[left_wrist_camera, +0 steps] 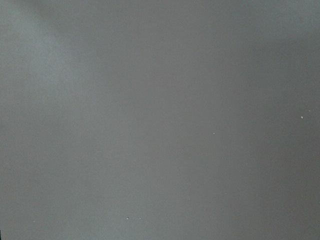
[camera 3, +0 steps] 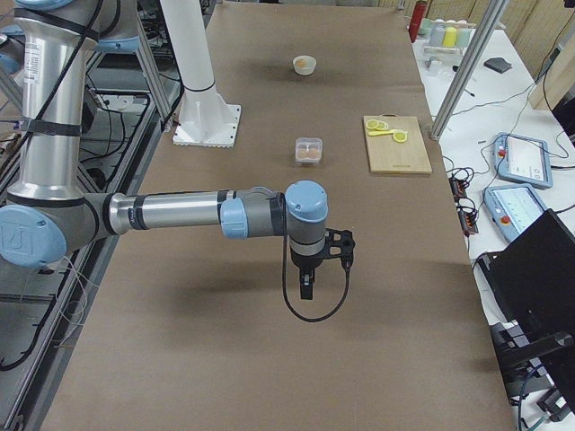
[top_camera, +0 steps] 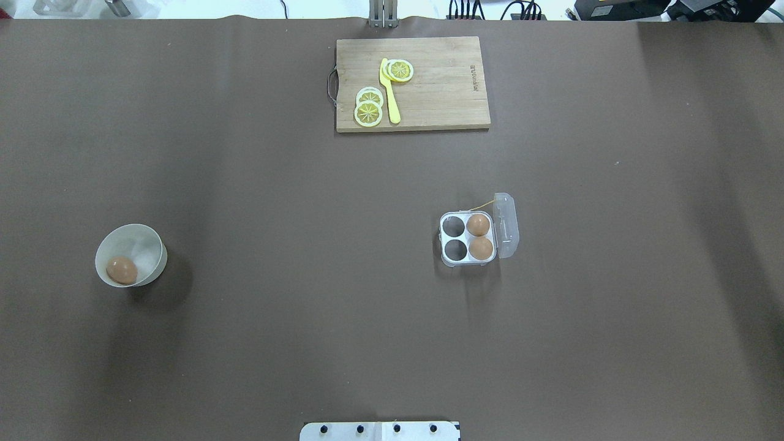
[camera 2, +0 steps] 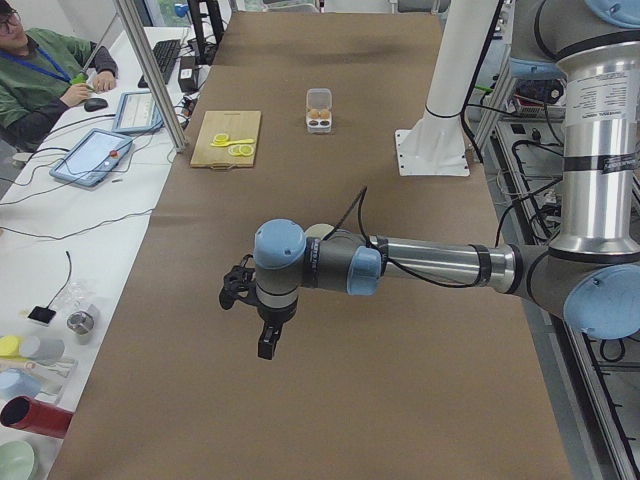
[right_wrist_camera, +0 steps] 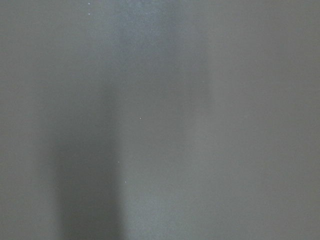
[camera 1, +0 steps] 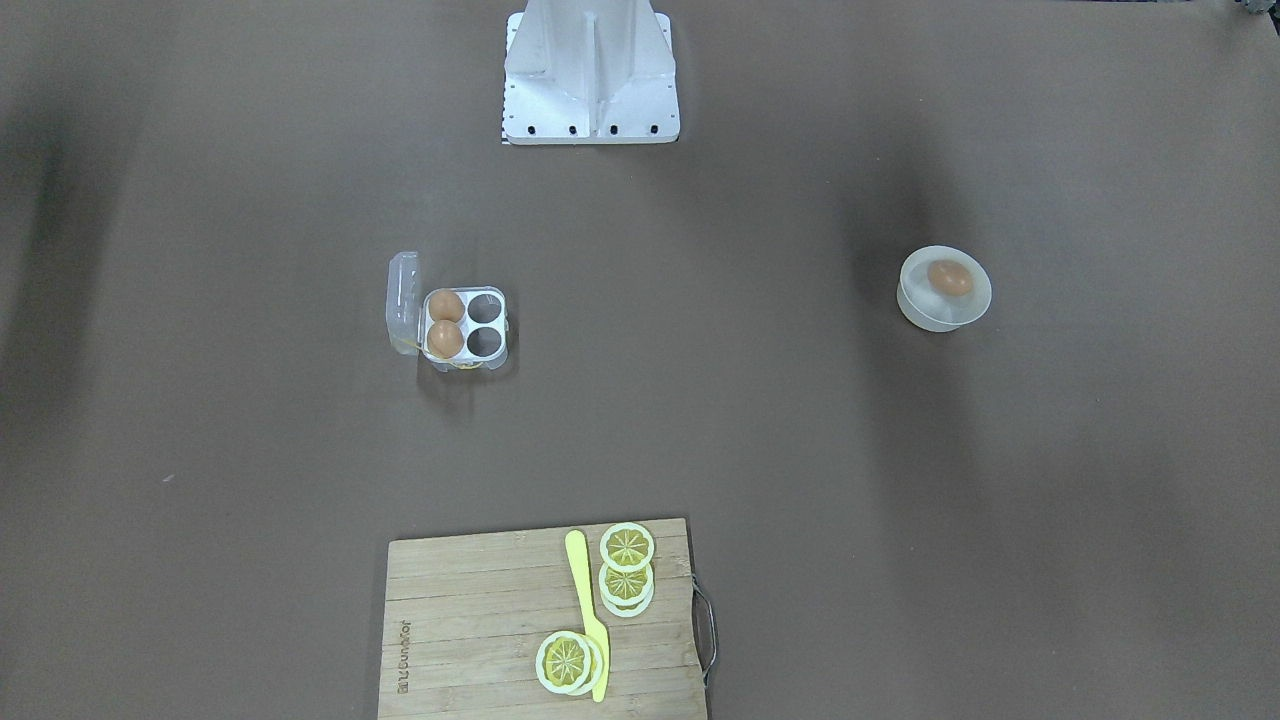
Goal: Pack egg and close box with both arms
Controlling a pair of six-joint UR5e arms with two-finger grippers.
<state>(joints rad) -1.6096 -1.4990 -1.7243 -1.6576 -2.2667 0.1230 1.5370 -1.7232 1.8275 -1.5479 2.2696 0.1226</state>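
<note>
The clear box (camera 1: 497, 296) stands open on the brown table, its lid (camera 1: 402, 300) raised at one side. It holds two eggs in the cells beside the lid; the other two cells are empty. It also shows in the overhead view (top_camera: 454, 237). A third egg (camera 1: 949, 278) lies in a round white bowl (camera 1: 975, 305), seen overhead too (top_camera: 121, 270). My left gripper (camera 2: 267, 343) hangs above bare table, far from bowl and box; I cannot tell if it is open or shut. The same goes for my right gripper (camera 3: 307, 287). Both wrist views show only table.
A wooden cutting board (top_camera: 441, 86) with lemon slices (top_camera: 369, 113) and a yellow knife (top_camera: 388, 92) lies at the far edge. The white stand (camera 1: 590, 80) is at the robot's base. An operator (camera 2: 40, 70) sits beside the table.
</note>
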